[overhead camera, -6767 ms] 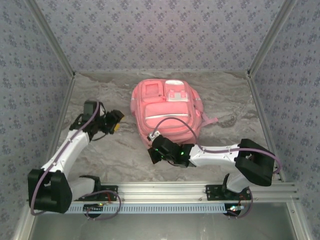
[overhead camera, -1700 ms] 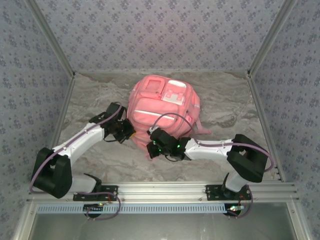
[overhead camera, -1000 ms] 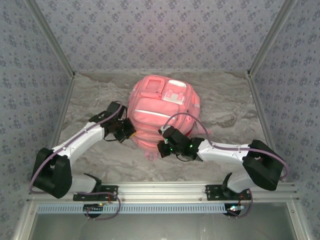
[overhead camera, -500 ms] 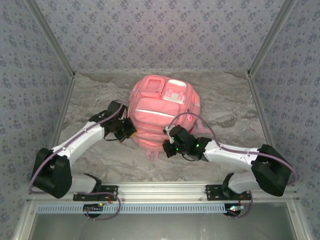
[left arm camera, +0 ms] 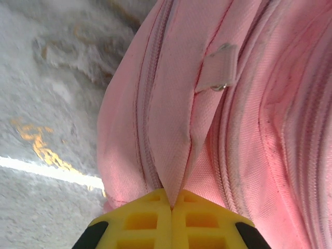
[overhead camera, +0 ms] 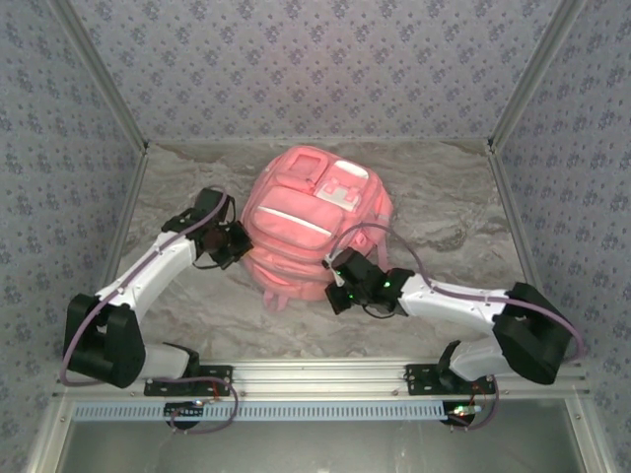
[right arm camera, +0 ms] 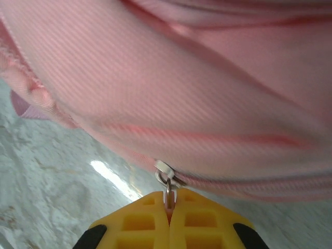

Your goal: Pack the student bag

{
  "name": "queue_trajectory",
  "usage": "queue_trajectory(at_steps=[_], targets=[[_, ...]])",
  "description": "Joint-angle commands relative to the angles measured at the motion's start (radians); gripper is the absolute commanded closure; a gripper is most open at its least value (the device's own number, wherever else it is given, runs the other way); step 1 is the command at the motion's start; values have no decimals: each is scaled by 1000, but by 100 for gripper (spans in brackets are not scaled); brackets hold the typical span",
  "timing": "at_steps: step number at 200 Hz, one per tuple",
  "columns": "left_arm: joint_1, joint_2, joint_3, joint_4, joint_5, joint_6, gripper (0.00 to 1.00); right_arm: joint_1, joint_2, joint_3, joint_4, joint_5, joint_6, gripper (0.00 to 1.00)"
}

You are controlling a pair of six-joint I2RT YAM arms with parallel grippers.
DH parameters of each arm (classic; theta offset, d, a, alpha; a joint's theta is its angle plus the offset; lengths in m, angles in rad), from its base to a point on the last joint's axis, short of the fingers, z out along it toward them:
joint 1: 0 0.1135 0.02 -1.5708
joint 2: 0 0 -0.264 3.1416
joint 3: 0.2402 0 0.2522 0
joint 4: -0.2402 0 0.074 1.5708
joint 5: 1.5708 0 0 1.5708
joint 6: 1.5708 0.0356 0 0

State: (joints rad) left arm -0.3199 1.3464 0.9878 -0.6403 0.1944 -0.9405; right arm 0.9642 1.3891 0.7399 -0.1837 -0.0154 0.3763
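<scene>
The student bag (overhead camera: 314, 222) lies in the middle of a grey marbled table (overhead camera: 449, 212), its white-trimmed front pockets facing up and its length skewed, with the near end pointing toward the left arm's side. Blue-grey wallpaper with a small repeating motif (overhead camera: 315, 69) closes the table in on three sides, metal posts stand in the two back corners, and an aluminium rail (overhead camera: 325, 374) carrying both arm bases runs along the near edge. The left gripper (overhead camera: 233, 244) sits against the bag's left flank; in the left wrist view its yellow fingers (left arm camera: 140, 220) are pressed together on a pinched fold of the pink fabric, beside a zipper line (a small tab with a metal ring (left arm camera: 220, 68) hangs higher on the same panel). The right gripper (overhead camera: 340, 288) meets the bag's near right edge, and its fingers (right arm camera: 199, 220) are clamped on a metal zipper pull (right arm camera: 167, 182) just above the tabletop, which shows a bright streak of reflected light.
</scene>
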Motion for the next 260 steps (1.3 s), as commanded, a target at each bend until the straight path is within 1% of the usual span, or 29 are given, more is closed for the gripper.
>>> queue_trajectory(at_steps=[1, 9, 25, 34, 57, 72, 99, 117, 135, 156, 201, 239, 260], targets=[[19, 35, 105, -10, -58, 85, 99, 37, 122, 107, 60, -36, 8, 100], [28, 51, 127, -19, -65, 92, 96, 47, 180, 160, 68, -35, 9, 100], [54, 73, 157, -31, -84, 92, 80, 59, 274, 247, 95, -30, 21, 100], [71, 75, 169, -66, -87, 92, 72, 60, 313, 279, 118, -40, 49, 100], [95, 30, 149, -108, -79, 83, 61, 57, 373, 328, 166, -43, 109, 100], [99, -25, 97, -113, -49, 59, 57, 53, 377, 315, 212, -37, 137, 100], [77, -100, -42, -48, 85, -53, 55, 47, 376, 282, 261, -40, 171, 100], [30, -113, -113, 18, 130, -127, 53, 50, 381, 279, 282, -32, 173, 100], [-13, -115, -142, 68, 129, -167, 51, 53, 387, 277, 300, -35, 177, 100], [-43, -110, -149, 114, 111, -171, 51, 56, 393, 283, 302, -39, 177, 100], [-63, -101, -175, 145, 99, -183, 54, 58, 383, 270, 297, -46, 183, 100], [-89, -64, -200, 177, 97, -198, 56, 56, 397, 271, 298, -67, 199, 100], [-99, -52, -195, 157, 76, -191, 56, 56, 405, 271, 304, -64, 203, 100]])
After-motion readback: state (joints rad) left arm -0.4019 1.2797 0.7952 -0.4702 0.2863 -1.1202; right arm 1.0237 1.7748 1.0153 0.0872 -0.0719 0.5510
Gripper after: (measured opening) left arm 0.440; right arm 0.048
